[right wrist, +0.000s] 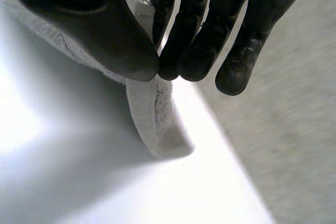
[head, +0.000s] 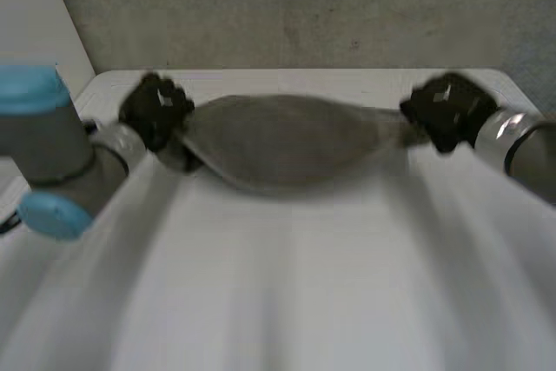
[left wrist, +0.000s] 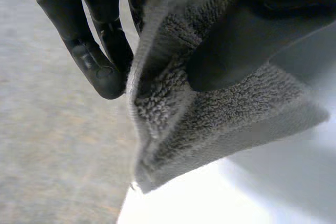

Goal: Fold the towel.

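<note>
With the left hand (head: 156, 115), at the far left part of the white table (head: 304, 293), grips the left end of the grey towel (head: 287, 141). Seen from the left wrist, pinches the thick cloth (left wrist: 210, 124) between thumb and bent fingers of this hand (left wrist: 100, 51), with a folded corner hanging free below the grip, just over the table edge. Behind it, shows the left arm (head: 52, 154), grey with light-blue caps. In the middle, keeps the towel stretched from one hand to the other across the far side of the table, wide and sagging at its centre, narrow and bunched at both ends; cannot tell whether the sagging part touches the table. At the right, closes the right hand (head: 447, 110) on the other end of the towel. From the right wrist, presses the thumb of this hand (right wrist: 100, 30) against the fingertips with the towel edge (right wrist: 152, 119) between them, a rounded corner hanging below. Ends with the right arm (head: 521, 141) at the table's right side, and a grey wall (head: 304, 6) behind.
</note>
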You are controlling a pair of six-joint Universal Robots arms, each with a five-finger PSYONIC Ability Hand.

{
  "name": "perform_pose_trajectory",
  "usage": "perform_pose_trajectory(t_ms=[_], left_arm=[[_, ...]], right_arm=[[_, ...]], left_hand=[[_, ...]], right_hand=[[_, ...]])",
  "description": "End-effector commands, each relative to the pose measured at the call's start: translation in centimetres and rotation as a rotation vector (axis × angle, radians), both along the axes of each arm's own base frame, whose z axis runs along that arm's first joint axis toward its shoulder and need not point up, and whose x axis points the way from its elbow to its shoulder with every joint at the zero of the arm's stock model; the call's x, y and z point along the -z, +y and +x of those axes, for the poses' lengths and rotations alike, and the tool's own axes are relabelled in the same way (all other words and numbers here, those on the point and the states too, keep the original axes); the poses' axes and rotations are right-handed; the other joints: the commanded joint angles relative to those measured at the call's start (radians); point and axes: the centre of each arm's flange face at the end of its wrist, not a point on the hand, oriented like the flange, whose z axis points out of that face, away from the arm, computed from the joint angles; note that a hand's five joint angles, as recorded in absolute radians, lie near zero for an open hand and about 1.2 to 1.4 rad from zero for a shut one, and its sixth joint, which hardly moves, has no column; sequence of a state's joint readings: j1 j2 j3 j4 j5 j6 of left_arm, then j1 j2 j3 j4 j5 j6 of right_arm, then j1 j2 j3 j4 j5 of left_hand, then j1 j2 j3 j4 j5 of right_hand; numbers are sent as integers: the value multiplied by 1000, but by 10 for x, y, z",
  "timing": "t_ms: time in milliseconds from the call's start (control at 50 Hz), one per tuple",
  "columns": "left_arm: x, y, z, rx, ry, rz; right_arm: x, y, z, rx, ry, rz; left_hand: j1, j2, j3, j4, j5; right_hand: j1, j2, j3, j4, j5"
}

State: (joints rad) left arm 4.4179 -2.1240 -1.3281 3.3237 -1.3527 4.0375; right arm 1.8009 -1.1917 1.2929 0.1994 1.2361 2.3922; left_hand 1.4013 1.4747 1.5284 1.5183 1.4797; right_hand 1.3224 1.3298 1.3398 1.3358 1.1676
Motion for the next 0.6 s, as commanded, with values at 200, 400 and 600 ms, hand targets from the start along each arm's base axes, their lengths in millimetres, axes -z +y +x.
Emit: perform_pose_trajectory(t_ms=[200, 400, 600], left_arm=[[38, 42, 15, 10, -98, 0], [56, 40, 20, -27, -96, 62], [66, 41, 39, -101, -107, 116]], right_arm=[[31, 19, -35, 103, -5, 86], [34, 12, -45, 148, -39, 86], [36, 6, -51, 171, -41, 90]], left_hand=[[-210, -283, -337, -326, -462], [-815, -888, -942, -932, -1068], [-824, -897, -951, -941, -1077]], right_hand=[[74, 66, 56, 60, 54], [74, 66, 56, 60, 54], [74, 66, 56, 60, 54]])
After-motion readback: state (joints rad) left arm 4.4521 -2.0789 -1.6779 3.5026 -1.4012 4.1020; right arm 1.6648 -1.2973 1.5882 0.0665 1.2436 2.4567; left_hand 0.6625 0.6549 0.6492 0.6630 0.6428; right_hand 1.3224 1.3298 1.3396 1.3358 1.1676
